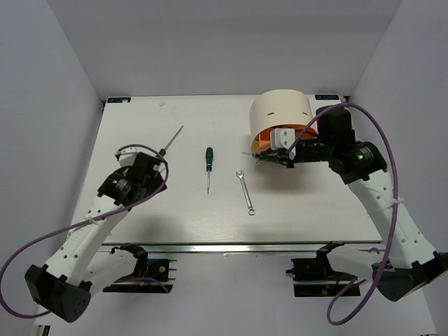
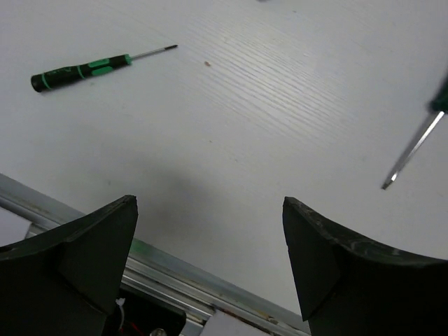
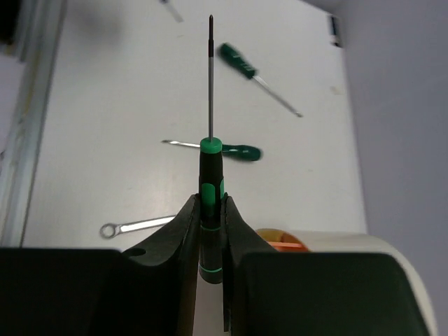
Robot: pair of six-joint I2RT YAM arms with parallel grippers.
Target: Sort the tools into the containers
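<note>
Our right gripper point(image 3: 210, 213) pinches one screwdriver point(image 3: 211, 164) by its handle, just beside the box point(image 1: 281, 110). Our left gripper point(image 2: 210, 241) hangs agape above the white woodgrain table point(image 2: 266, 91), a loose screwdriver point(image 2: 80, 70) ahead of it. Pale grey walls point(image 1: 42, 84) enclose the table.

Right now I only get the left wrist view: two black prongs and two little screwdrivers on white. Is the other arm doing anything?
Observer: Yes, the right tool is shut on a green-handled screwdriver, shaft pointing straight out.
Operator: Near anything?
Observer: It is right at the orange front of a beige drum-shaped box.
Operator: Any other tools lying out?
Observer: A small silver wrench, just right of a loose screwdriver.
</note>
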